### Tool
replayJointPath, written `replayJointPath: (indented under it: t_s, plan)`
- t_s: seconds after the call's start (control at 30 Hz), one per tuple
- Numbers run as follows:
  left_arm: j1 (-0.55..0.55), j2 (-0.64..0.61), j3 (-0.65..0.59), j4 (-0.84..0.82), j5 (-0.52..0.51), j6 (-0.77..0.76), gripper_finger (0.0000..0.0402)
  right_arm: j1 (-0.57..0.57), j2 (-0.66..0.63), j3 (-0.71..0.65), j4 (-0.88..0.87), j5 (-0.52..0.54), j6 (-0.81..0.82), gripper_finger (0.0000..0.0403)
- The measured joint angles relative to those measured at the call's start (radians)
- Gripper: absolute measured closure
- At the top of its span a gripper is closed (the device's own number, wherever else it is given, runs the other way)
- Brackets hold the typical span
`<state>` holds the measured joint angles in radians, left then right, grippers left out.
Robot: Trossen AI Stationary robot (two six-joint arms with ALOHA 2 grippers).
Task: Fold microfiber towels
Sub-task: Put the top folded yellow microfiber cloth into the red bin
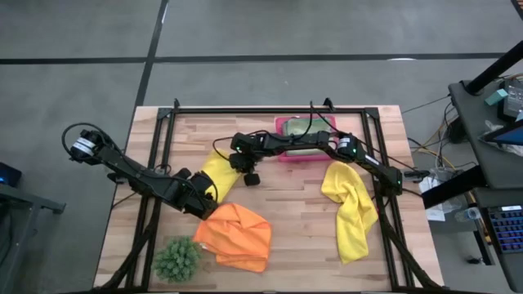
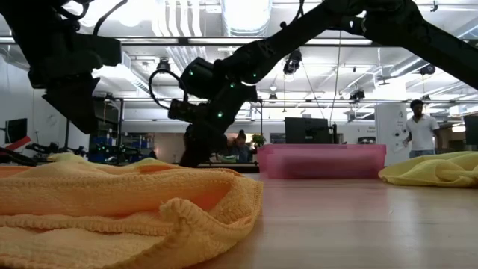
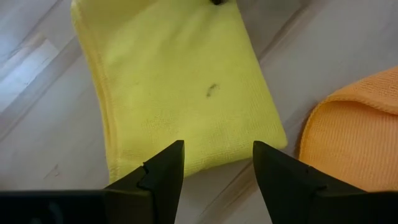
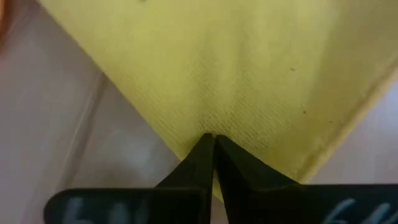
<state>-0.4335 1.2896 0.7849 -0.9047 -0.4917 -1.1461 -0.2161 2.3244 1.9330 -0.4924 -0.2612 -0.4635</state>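
Orange towel (image 2: 112, 202) lies foremost; right hand (image 4: 211, 140) pinches the folded yellow towel (image 3: 180, 87), left hand (image 3: 217, 165) wide.

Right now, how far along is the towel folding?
Done: little that shows; the pink tray seems to hold a greenish towel, state unclear. In hand: the folded yellow towel on the table's left part, with the right gripper shut on its edge and the left gripper open at its other end. Left: the crumpled orange towel and the rumpled second yellow towel.
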Motion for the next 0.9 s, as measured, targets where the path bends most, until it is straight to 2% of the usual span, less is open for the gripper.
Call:
replayJointPath:
  t_s: [0.2, 0.5, 0.63, 0.8, 0.9]
  plan:
    - [0.0, 0.0, 0.0, 0.008, -0.012, 0.0, 0.0226, 0.001, -0.019, -0.024, -0.112, 0.056, -0.053, 0.0394]
    - [0.0, 0.0, -0.002, 0.06, -0.017, -0.023, 0.0226, 0.0, -0.07, -0.041, -0.287, 0.083, -0.049, 0.0394]
    - [0.0, 0.0, -0.006, 0.095, -0.046, -0.155, 0.0226, 0.0, -0.109, -0.059, -0.305, 0.087, 0.0, 0.0394]
    - [0.0, 0.0, -0.007, 0.125, -0.104, -0.416, 0.0226, -0.004, -0.17, -0.083, -0.294, 0.085, 0.027, 0.0394]
    - [0.0, 0.0, -0.007, 0.19, -0.139, -0.487, 0.0226, -0.008, -0.191, -0.092, -0.293, 0.084, 0.041, 0.0394]
